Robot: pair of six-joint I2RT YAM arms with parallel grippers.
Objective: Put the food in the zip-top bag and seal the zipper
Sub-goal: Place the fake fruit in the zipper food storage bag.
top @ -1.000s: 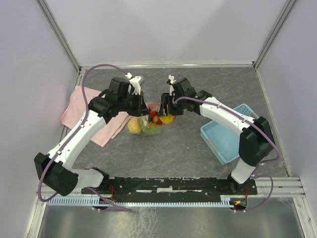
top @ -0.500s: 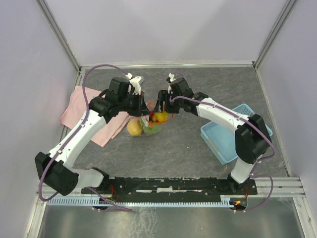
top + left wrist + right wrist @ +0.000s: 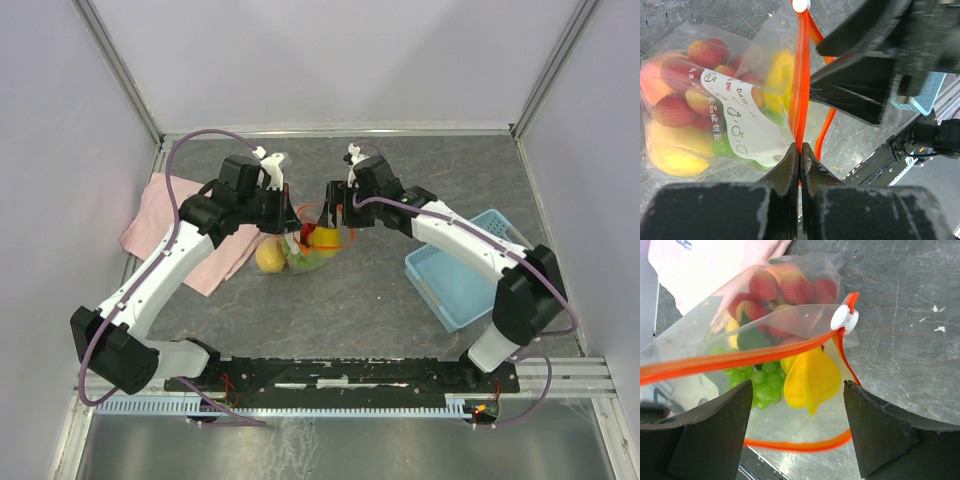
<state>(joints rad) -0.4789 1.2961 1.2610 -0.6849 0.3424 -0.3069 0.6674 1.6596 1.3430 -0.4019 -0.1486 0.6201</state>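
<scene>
The clear zip-top bag [image 3: 305,248] hangs at the table's middle, filled with toy food: red strawberries [image 3: 790,287], green grapes [image 3: 762,385], a yellow piece [image 3: 810,380] and orange-yellow fruit [image 3: 675,150]. Its white label [image 3: 742,125] faces the left wrist camera. My left gripper [image 3: 800,147] is shut on the orange-red zipper strip [image 3: 799,90] at the mouth's left end. My right gripper [image 3: 797,390] is open, its fingers [image 3: 880,425] on either side of the mouth. A white slider [image 3: 844,319] sits at the strip's far end. The mouth gapes open, one strip looping low [image 3: 800,445].
A pink cloth [image 3: 180,225] lies at the left under my left arm. A light-blue basket [image 3: 470,270] stands at the right under my right arm. Pale walls close in the back and both sides.
My right gripper has shifted slightly back toward the right and up from the bag mouth. My left gripper keeps its hold on the strip, and the bag has barely moved.
</scene>
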